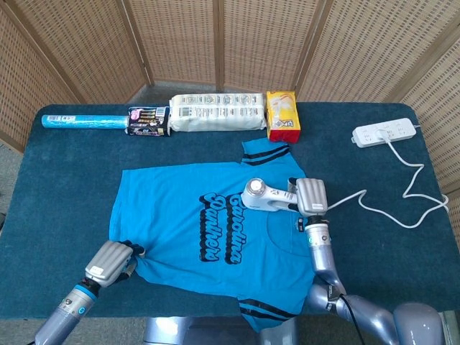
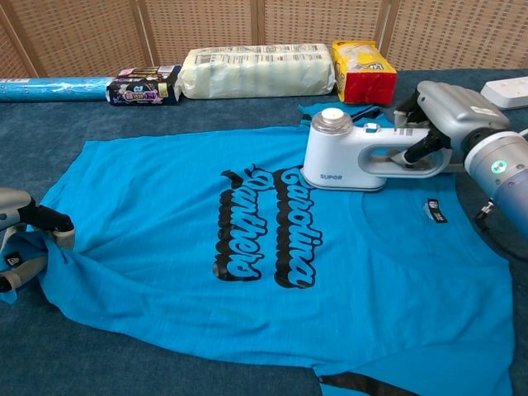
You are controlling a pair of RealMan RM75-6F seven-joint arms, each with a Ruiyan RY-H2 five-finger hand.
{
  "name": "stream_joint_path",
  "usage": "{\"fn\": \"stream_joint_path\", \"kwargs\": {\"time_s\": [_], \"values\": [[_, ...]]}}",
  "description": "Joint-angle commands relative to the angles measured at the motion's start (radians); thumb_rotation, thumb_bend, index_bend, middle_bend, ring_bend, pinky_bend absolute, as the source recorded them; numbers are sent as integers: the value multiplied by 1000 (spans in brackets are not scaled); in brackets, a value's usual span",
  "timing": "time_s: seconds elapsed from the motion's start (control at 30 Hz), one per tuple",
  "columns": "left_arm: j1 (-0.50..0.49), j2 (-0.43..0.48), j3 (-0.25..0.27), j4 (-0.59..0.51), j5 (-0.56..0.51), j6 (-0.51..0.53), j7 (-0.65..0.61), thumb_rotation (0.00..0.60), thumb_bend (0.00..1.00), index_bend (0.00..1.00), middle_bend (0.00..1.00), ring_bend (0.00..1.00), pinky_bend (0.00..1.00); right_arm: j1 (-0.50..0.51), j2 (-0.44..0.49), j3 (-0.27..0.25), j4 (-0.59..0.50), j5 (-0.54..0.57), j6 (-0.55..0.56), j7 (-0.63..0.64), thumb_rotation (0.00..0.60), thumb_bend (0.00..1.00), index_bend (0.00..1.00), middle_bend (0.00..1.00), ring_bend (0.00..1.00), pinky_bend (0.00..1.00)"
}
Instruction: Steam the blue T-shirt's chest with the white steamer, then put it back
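Right hand (image 2: 450, 111) grips the white handheld steamer (image 2: 346, 154) over the blue printed T-shirt's (image 2: 272, 256) chest, mid-steaming; next, sweep leftward across the lettering.

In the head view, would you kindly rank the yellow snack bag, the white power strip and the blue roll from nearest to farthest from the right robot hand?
1. Yellow snack bag, up behind the right robot hand.
2. White power strip, at the table's far right corner.
3. Blue roll, at the far left edge.

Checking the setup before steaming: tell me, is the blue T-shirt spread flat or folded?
Spread flat, front up: the blue T-shirt shows its whole printed chest, with both sleeves out. Only the hem bunches where the left hand grips it.
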Motion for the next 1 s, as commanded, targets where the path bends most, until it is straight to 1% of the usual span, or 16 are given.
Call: {"fn": "stream_joint_path", "kwargs": {"time_s": [0.03, 0.2, 0.37, 0.57, 0.77, 1.0], "values": [[1, 1, -1, -1, 1, 2, 0, 600, 554, 521, 532, 462, 553, 0, 5, -2, -20, 0, 1, -8, 600, 314, 747, 802, 885, 836], [1, 4, -2, -1, -1, 3, 1, 600, 554, 520, 532, 462, 553, -16, 24, -6, -40, -2, 16, -7, 600, 315, 747, 802, 885, 836], [1, 3, -3, -4, 2, 5, 4, 600, 553, 520, 532, 462, 553, -51, 69, -18, -66, -8, 41, 1, 600, 315, 747, 802, 885, 836], [0, 0, -4, -11, 6, 5, 13, 600, 555, 520, 532, 462, 553, -84, 101, -27, -62, 7, 38, 21, 600, 315, 747, 802, 884, 836], [-1, -1, -4, -17, 4, 3, 21, 600, 554, 520, 532, 462, 553, -80, 91, -30, -60, 3, 30, 33, 600, 315, 747, 802, 884, 835], [1, 2, -3, -15, 1, 5, 17, 600, 553, 520, 531, 462, 553, -45, 51, -19, -69, -5, 24, 9, 600, 314, 747, 801, 884, 835]]}}
